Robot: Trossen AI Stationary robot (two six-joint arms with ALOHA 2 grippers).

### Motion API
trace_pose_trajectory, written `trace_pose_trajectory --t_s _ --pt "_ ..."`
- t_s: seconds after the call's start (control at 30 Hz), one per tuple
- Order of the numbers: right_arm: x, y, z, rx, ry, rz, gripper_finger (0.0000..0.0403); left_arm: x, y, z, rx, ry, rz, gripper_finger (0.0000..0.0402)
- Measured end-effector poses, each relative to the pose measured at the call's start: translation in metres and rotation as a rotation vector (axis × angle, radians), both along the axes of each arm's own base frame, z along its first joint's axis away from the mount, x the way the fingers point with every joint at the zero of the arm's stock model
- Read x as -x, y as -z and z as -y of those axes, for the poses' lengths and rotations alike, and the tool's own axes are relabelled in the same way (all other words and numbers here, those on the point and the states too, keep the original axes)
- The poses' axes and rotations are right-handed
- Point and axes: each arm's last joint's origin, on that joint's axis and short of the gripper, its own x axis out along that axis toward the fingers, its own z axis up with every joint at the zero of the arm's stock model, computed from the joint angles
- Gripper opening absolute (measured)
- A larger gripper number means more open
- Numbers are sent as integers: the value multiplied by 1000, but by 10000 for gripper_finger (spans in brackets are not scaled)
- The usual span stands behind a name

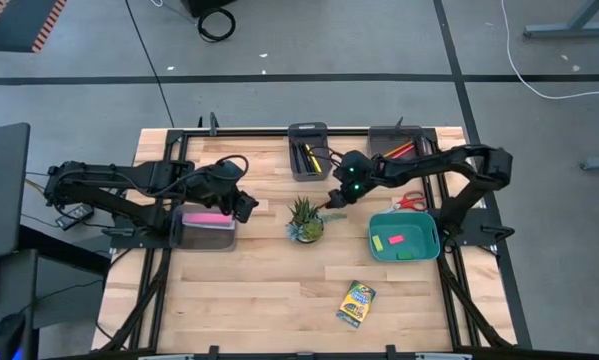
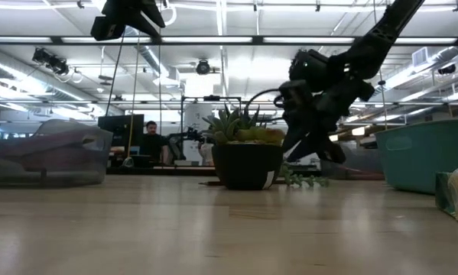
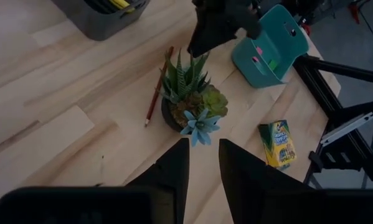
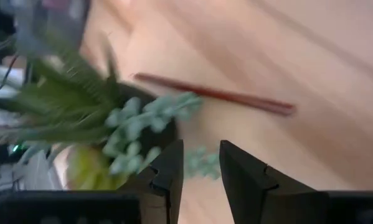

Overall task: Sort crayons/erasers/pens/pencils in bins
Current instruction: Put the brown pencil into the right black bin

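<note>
Right end effector (image 4: 200, 163) is held released, empty, just above red pencil (image 4: 214, 94) beside potted plant (image 1: 305, 219). Left end effector (image 3: 202, 163), released, is held over table beside grey bin (image 1: 205, 231).

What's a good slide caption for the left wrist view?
Red pencil lies beside the potted succulent, crayon box nearby.
</note>
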Motion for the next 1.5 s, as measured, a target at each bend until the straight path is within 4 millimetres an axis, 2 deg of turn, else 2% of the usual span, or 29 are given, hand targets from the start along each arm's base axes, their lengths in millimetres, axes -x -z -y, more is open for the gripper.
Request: trace_pose_trajectory --t_s 0.17,0.33,0.93,1.13,1.5 --pt "-1 11 4 3 81 -62 89 -1 -1 0 8 -7 12 89" --pt "-2 14 5 8 91 -71 70 -1 -1 0 11 -9 17 91" --pt "-3 16 8 104 155 -96 28 -1 -1 0 12 -9 16 81" --pt "-9 27 7 53 139 -84 25 -1 -1 0 12 -10 16 82" --pt "-10 28 7 77 159 -93 25 -1 -1 0 29 -24 19 80"
